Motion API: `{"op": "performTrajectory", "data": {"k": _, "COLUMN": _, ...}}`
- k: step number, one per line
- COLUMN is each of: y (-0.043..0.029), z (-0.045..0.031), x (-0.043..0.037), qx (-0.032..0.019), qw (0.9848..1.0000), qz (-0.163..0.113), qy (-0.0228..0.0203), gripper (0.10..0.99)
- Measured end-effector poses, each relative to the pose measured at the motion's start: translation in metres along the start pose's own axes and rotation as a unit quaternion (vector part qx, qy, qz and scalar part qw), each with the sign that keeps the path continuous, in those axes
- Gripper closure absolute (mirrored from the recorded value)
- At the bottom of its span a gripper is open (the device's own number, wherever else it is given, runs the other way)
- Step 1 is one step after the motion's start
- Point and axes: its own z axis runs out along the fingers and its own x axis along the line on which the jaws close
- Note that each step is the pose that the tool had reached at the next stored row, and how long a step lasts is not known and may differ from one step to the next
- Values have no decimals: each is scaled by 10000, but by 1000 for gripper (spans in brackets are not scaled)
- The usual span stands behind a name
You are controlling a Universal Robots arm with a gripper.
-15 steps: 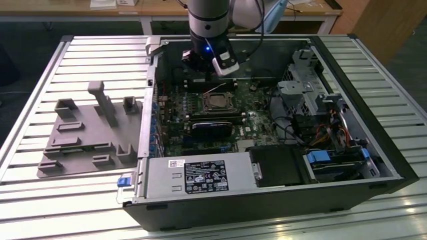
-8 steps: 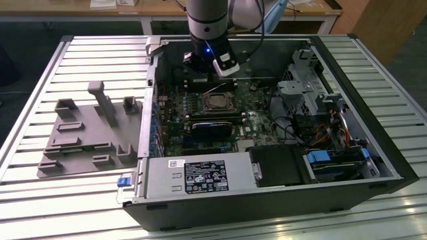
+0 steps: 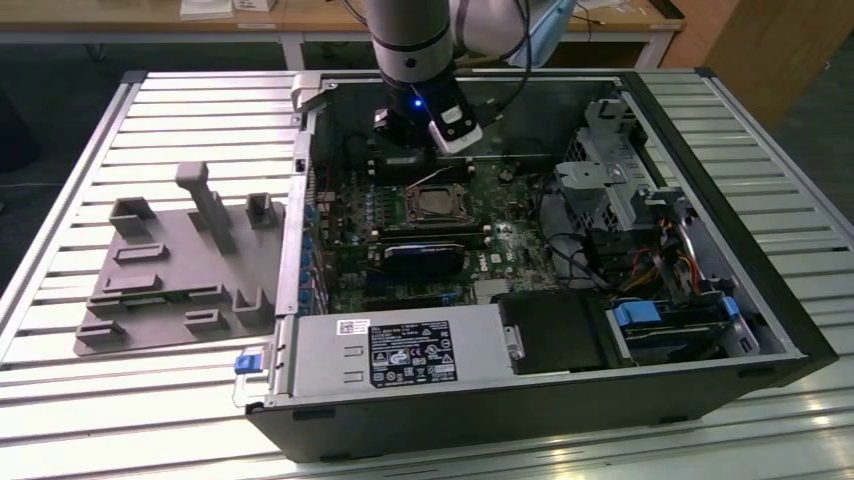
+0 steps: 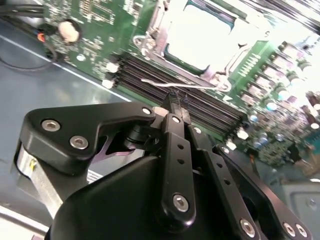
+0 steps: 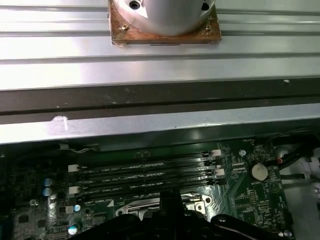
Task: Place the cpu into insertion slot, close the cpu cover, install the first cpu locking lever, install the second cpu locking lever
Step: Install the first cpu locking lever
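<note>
Gripper (image 4: 173, 104) of mine closed tip-to-tip beside lever (image 4: 160, 83); thin wire may slip free and scrape board (image 4: 90, 45).

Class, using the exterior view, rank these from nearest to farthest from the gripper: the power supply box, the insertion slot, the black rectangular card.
1. insertion slot: on the green board, right by the gripper.
2. black rectangular card: mid-board, past the slot.
3. power supply box: silvery, along the case's near edge.
</note>
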Motion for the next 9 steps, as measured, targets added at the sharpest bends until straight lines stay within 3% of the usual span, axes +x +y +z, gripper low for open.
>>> {"op": "performTrajectory", "data": {"k": 2, "y": -3, "z": 11, "x": 2, "qx": -11, "qw": 10000, "qz": -18, "qy": -74, "gripper": 980}}
{"op": "performTrajectory", "data": {"k": 4, "y": -11, "z": 28, "x": 4, "qx": -17, "qw": 9999, "qz": -28, "qy": -111, "gripper": 980}}
{"op": "performTrajectory", "data": {"k": 9, "y": -30, "z": 86, "x": 14, "qx": -19, "qw": 9999, "qz": -31, "qy": -127, "gripper": 980}}
